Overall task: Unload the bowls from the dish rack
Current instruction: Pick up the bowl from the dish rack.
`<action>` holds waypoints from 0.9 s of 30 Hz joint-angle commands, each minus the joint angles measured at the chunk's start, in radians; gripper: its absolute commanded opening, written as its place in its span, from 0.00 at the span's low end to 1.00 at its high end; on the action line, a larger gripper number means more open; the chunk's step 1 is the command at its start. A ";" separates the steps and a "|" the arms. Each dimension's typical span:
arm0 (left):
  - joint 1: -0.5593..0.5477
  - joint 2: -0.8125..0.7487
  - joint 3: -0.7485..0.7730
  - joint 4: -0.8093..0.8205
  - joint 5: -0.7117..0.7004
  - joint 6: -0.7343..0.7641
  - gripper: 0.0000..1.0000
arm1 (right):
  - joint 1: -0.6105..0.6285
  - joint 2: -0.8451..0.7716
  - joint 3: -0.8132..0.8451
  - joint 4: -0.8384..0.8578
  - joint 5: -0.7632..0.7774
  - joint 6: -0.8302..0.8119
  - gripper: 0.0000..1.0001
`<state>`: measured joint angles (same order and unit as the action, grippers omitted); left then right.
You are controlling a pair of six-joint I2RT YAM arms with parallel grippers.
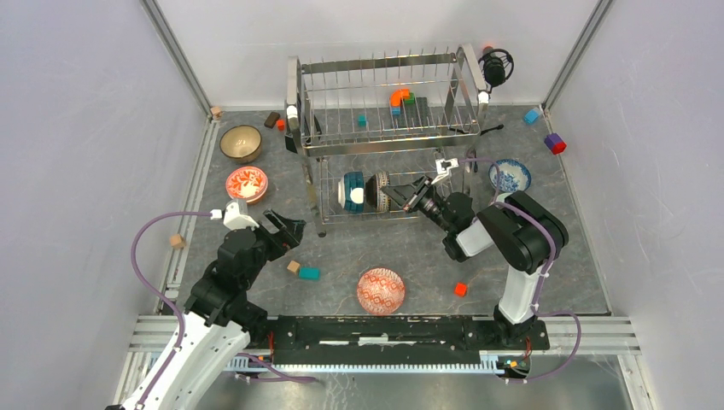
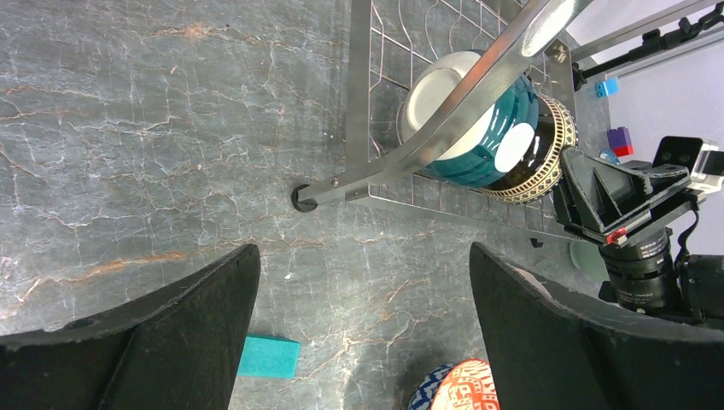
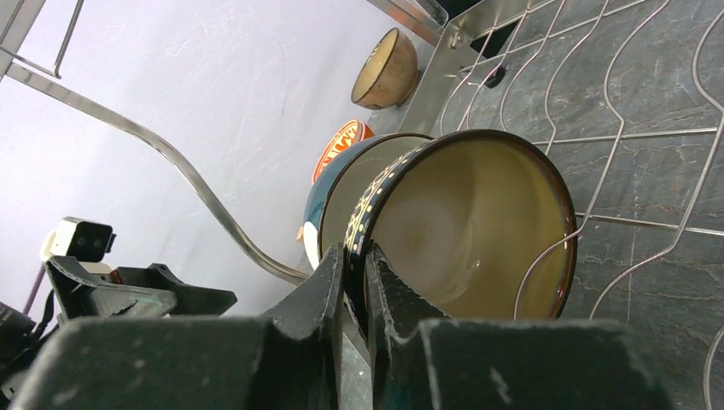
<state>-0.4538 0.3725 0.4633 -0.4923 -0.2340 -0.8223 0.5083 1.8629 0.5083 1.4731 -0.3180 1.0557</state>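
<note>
The steel dish rack (image 1: 384,102) stands at the back. On its lower tier two bowls stand on edge: a teal one with white spots (image 1: 353,191) and a dark one with a patterned band (image 1: 378,191). My right gripper (image 1: 408,195) reaches in from the right. In the right wrist view it (image 3: 357,256) is shut on the dark bowl's (image 3: 478,222) rim, one finger inside and one outside, with the teal bowl (image 3: 329,196) just behind. My left gripper (image 1: 286,232) hangs open over bare table left of the rack (image 2: 444,128), with nothing between its fingers (image 2: 363,252).
On the table sit a brown-gold bowl (image 1: 241,143), a red-and-white bowl (image 1: 247,184), a red patterned bowl (image 1: 381,290) and a blue-and-white bowl (image 1: 510,176). Small blocks lie about, among them a teal one (image 1: 308,272) and a red one (image 1: 461,289). A black microphone stand (image 1: 495,67) is behind the rack.
</note>
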 commanded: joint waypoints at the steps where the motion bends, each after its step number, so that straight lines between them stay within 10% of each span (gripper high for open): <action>1: 0.004 0.002 0.001 0.031 -0.010 -0.018 0.97 | -0.010 -0.016 -0.005 0.357 -0.077 0.116 0.00; 27: 0.005 0.009 0.003 0.036 -0.016 -0.018 0.97 | -0.024 -0.143 -0.033 0.319 -0.092 0.086 0.00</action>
<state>-0.4538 0.3729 0.4633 -0.4923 -0.2348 -0.8223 0.4847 1.7679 0.4744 1.4677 -0.3992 1.1500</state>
